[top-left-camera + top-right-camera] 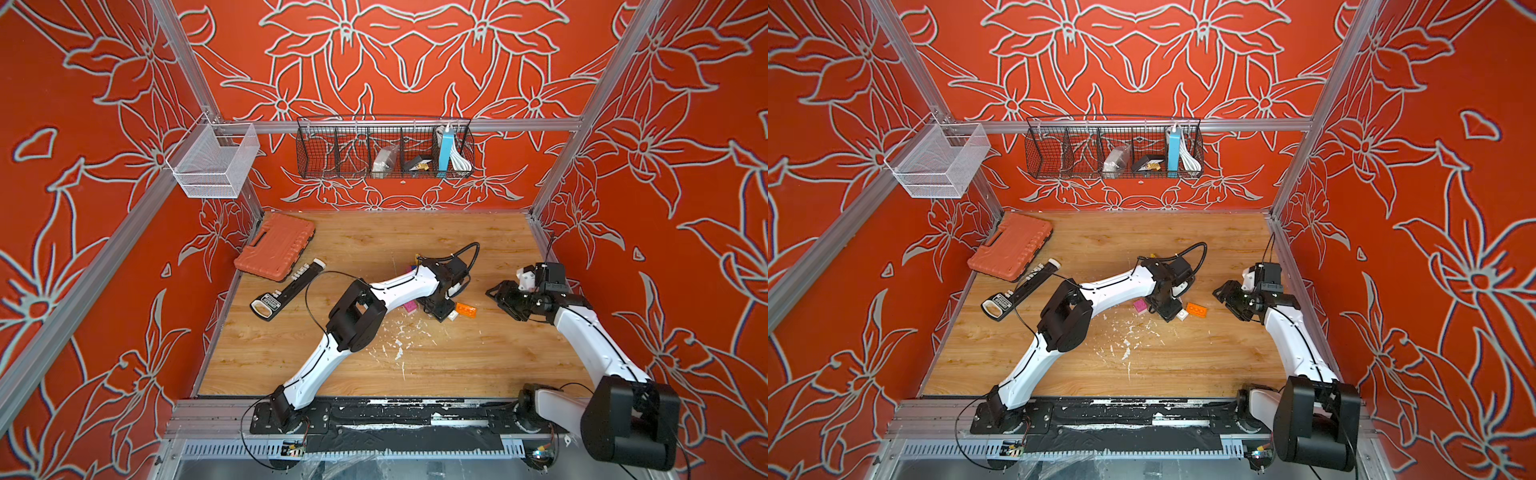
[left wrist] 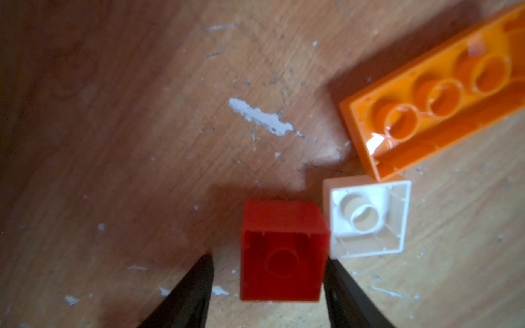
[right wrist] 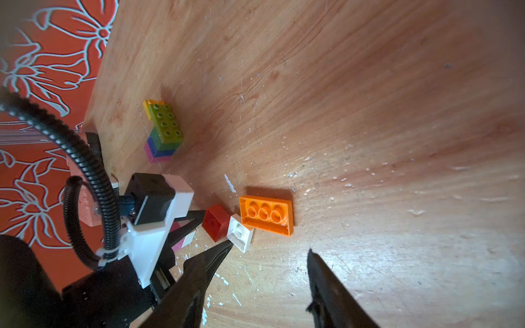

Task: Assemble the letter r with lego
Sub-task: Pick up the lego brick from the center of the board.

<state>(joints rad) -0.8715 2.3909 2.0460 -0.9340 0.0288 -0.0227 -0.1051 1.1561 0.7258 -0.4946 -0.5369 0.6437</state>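
Note:
A red lego brick [image 2: 282,250] lies underside up between the fingers of my left gripper [image 2: 269,257]. The gripper is open: one finger is against the brick and a gap shows at the other. A white brick [image 2: 369,215] touches the red one, and a long orange brick [image 2: 437,93] lies just past it, both underside up. A stack of lime, green, blue and pink bricks [image 3: 164,127] stands farther back. A pink brick [image 1: 410,306] lies beside the left arm. My right gripper [image 3: 270,247] hovers open and empty to the right of the orange brick [image 1: 466,309].
A ribbed orange case [image 1: 276,245] and a black bit holder [image 1: 286,289] lie at the back left. White flecks [image 1: 399,336] are scattered in front of the bricks. A black wire basket [image 1: 384,147] and a white mesh basket [image 1: 214,160] hang on the walls.

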